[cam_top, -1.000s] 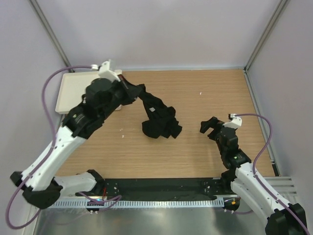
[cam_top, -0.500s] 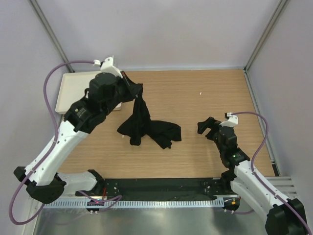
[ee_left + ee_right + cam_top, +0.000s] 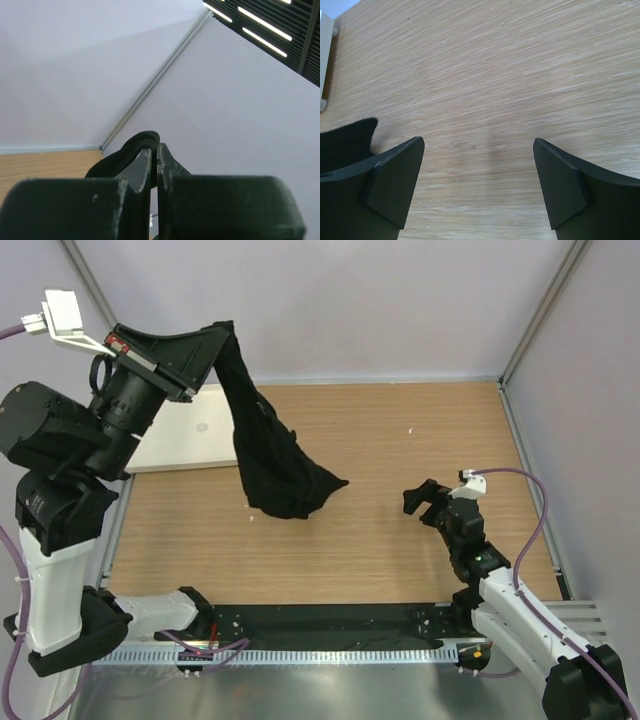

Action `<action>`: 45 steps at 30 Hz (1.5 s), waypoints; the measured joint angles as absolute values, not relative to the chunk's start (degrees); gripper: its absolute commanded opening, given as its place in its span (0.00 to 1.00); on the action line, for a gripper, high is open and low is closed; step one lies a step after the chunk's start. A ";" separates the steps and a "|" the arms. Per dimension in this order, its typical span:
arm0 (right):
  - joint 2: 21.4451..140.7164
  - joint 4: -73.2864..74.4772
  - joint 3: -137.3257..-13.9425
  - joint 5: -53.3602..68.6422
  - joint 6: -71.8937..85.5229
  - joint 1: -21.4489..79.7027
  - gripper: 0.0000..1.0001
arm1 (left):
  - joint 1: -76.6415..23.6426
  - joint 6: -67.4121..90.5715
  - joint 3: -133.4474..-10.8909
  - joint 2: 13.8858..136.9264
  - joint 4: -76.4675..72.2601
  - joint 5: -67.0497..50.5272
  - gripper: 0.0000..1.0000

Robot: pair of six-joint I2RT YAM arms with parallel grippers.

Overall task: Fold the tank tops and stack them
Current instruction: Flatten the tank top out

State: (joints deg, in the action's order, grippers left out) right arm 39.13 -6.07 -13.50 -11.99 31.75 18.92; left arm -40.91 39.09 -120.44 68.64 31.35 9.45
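At the far left of the top view, the left arm stands tall with its wrist high above the table. The left gripper (image 3: 218, 335) reaches out to the right and holds the top edge of the black tank top (image 3: 275, 455). In the left wrist view the two fingers (image 3: 167, 162) are pressed almost together, with only a thin slit between them. A narrow black band of fabric (image 3: 127, 150) is pinched there and curls over the fingertips. Whether that band is a shoulder strap or a hem cannot be told.

From that grip the tank top hangs down as a long, bunched drape. It widens toward its lower end, which rests crumpled on the wooden table (image 3: 400, 440) left of centre, with one pointed corner sticking out to the right. Behind the hanging cloth, at the table's left side, lies a flat white tray (image 3: 180, 450); the garment's lower end sits just beside its right edge.

Further right, well apart from the cloth, the right gripper (image 3: 422, 498) sits low over bare wood. The right wrist view shows its fingers (image 3: 395, 180) spread wide with nothing between them but wood grain. In that view a dark corner of the tank top (image 3: 345, 142) shows at the left, and a sliver of the tray (image 3: 325, 60) at the left edge.
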 measured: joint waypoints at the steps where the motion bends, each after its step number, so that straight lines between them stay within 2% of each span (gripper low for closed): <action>1: 39.13 -6.07 -13.50 -11.99 31.77 18.92 0.97 | -40.91 40.03 -120.20 68.95 30.50 8.78 0.00; 5: 39.13 -6.07 -13.50 -11.99 31.75 18.92 0.97 | -41.93 43.79 -121.32 75.20 26.41 4.27 0.00; 12: 38.85 -6.07 -13.50 -12.01 31.75 18.92 0.97 | -48.86 48.49 -149.58 108.25 25.15 0.89 0.00; 15: 38.76 -6.04 -13.50 -12.01 31.75 18.92 0.96 | -49.19 50.37 -150.45 112.53 25.26 1.43 0.00; 18: 38.11 -6.02 -13.50 -12.03 31.77 18.92 0.96 | -47.44 50.46 -137.16 104.29 23.97 4.95 0.00; 24: 37.50 -5.98 -13.50 -12.32 31.79 18.92 0.96 | -38.24 48.88 -104.03 72.07 21.98 13.56 0.00; 27: 37.10 -5.98 -13.47 -12.45 31.77 18.92 0.95 | -33.17 49.10 -90.00 58.61 19.73 16.56 0.00; 31: 37.01 -6.00 -13.47 -12.29 31.75 18.92 0.92 | -31.83 49.04 -73.10 45.89 18.26 19.20 0.03; 35: 37.76 -6.17 -13.47 -11.81 31.70 18.92 0.90 | -31.75 49.28 -58.24 39.62 22.72 22.50 0.15; 36: 38.33 -6.33 -13.47 -11.75 31.68 18.92 0.90 | -31.75 49.47 -54.52 38.00 24.71 23.86 0.24; 38: 39.55 -6.44 -13.47 -11.35 31.59 18.92 0.89 | -31.73 50.02 -47.81 34.68 29.02 27.18 0.34; 40: 40.40 -6.44 -13.47 -11.14 31.59 18.92 0.88 | -31.75 50.52 -43.44 30.72 33.74 30.22 0.57; 42: 40.86 -6.44 -13.47 -10.94 31.59 18.92 0.88 | -31.73 51.51 -41.56 27.07 37.67 33.50 0.71; 45: 41.01 -6.48 -13.47 -10.59 31.59 18.92 0.88 | -31.73 52.31 -41.47 22.50 41.45 37.58 0.74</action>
